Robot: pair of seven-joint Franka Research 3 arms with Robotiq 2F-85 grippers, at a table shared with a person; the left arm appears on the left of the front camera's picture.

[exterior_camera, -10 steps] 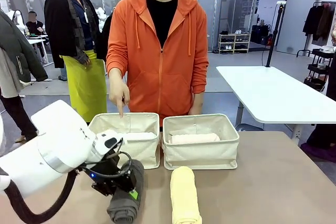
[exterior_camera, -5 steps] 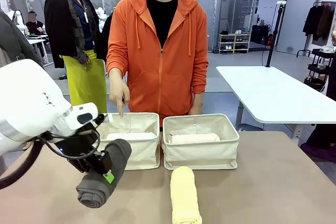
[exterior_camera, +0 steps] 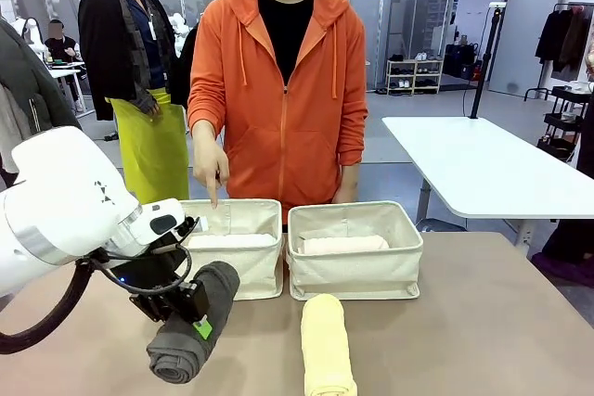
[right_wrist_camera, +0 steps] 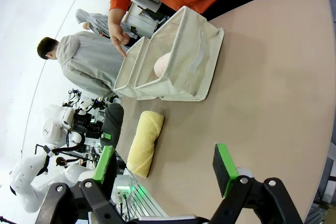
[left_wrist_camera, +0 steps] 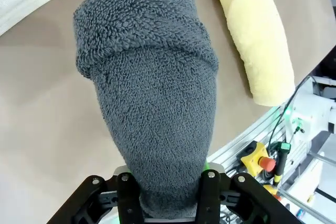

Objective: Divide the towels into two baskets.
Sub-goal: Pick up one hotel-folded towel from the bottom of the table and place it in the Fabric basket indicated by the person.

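**Half sorted: grey roll lifted, yellow roll waiting**

Two of the four towels look placed. A white towel [exterior_camera: 232, 240] lies in the left basket [exterior_camera: 246, 275] and a pale pink towel [exterior_camera: 343, 245] in the right basket [exterior_camera: 357, 277]. The two bins stand side by side in the middle of the front view.

The left jaws are clamped on the dark grey towel [exterior_camera: 184, 345]. They hold it tilted, and apparently clear of the desk [exterior_camera: 483, 322], at the lower left of the frame, just in front of the left basket. The yellow towel [exterior_camera: 327, 345] lies on the desk at bottom centre, in front of the right basket. The right jaws stand wide apart and hold nothing.

By my reckoning two rolls remain, one for each bin.

The person's hand [exterior_camera: 212, 169] points down at the left basket's far rim and may be in the way of a drop there. Other people stand at the upper left, and a white table [exterior_camera: 483, 169] sits at the right.
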